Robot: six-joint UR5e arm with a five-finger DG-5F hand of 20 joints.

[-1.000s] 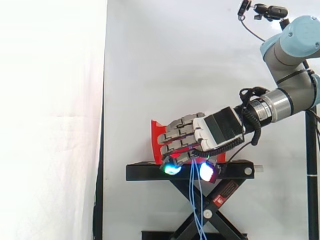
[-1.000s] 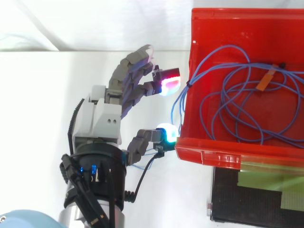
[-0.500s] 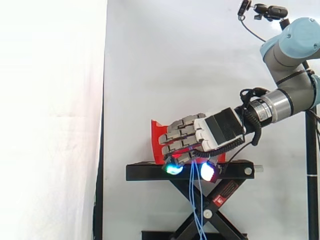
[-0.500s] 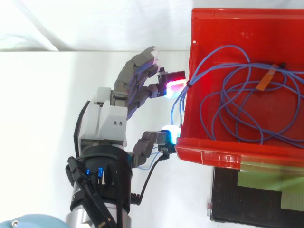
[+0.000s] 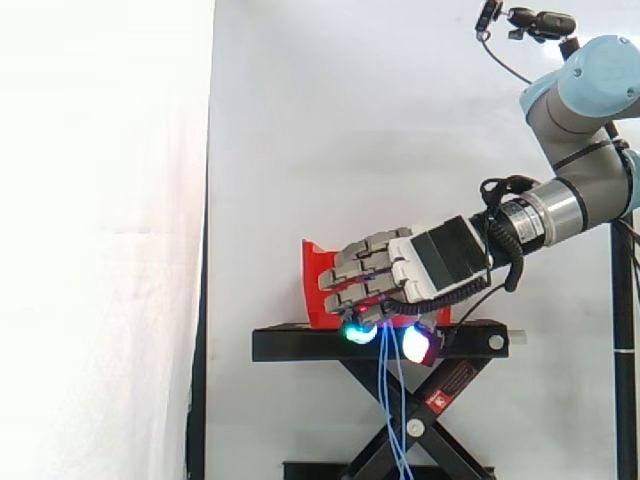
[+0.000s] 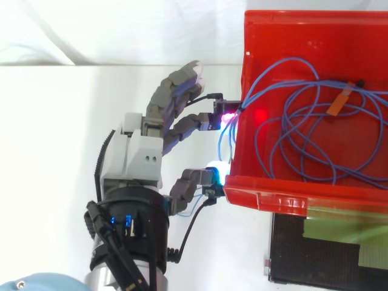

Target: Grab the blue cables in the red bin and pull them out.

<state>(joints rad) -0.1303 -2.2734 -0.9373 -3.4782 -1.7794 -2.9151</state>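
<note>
Hand [image 6: 136,160]: in the top view it is seen entering from 7 o'clock, its fingers reaching toward 2 o'clock at the outer wall of the bin; in the side view the hand [image 5: 440,262] is seen coming in from 3 o'clock, tilted down toward 8 o'clock
Hand state: held loosely wide; the fingers are partly bent and the thumb is set well apart from them; no clamping is observed
Fingertips: one fingertip [image 6: 227,115], glowing magenta, is noted against the bin's 9 o'clock wall, just where a strand crosses it; whether it touches the strand cannot be told; the thumb pad [image 6: 213,173], glowing white-cyan, is noted just beside the bin's 7 o'clock corner
Red bin [image 6: 267,194]: placed at 3 o'clock of the hand in the top view; in the side view the red bin [image 5: 315,275] is seen on the stand, largely covered by the hand
Blue cables [image 6: 295,59]: most are coiled in loose loops inside the bin; strands are carried over the 9 o'clock wall and drop outside it, in the gap between fingers and thumb; in the side view the strands [image 5: 392,400] are seen hanging toward 6 o'clock between the two glowing pads, past the stand
Orange tag [image 6: 341,100]: fixed on a loop at 2 o'clock within the bin
Black stand [image 5: 300,345]: found beneath the bin
White curtain [image 5: 100,200]: hung behind the work
</note>
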